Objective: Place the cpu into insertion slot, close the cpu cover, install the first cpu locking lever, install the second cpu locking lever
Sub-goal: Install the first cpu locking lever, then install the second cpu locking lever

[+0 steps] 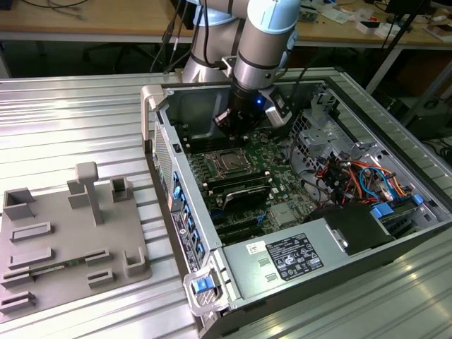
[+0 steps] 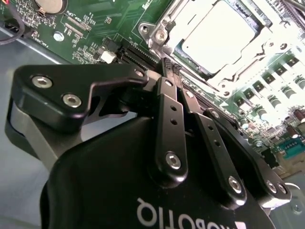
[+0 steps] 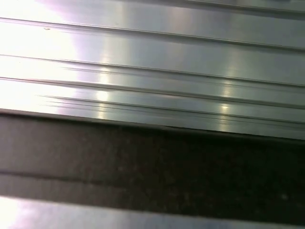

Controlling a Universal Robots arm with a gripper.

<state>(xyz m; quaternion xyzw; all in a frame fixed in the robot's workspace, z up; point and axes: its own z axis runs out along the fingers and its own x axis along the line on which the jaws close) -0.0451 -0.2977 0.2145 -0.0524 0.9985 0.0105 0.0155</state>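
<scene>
cpu (image 1: 229,163) lies in the insertion slot (image 1: 217,167) on the green board, inside the open computer case (image 1: 159,134), as seen in the exterior view. the gripper (image 1: 231,131) hangs from the arm just beyond the slot, toward the case's far wall, close above the board and not touching the chip. a grey power supply box (image 1: 282,258) fills the near end of the case, and a grey parts holder (image 1: 70,240) lies on the ribbed metal table (image 1: 70,120) at the exterior view's left, well apart from the case. whether the fingers are parted cannot be told from this view.

in the second wrist view the 2 black fingertips (image 2: 167,63) are pressed together with nothing between them. they sit just beside 1 corner of the socket, over the board (image 2: 95,24) and apart from the chip. the chip's dull silver top shows through the window of the cpu cover (image 2: 164,24), whose bright frame lies flat around it. the locking levers cannot be made out clearly.

in the first wrist view there is a ribbed metal surface (image 3: 152,71) with bright reflections, and a dark band (image 3: 152,167) beside it.
</scene>
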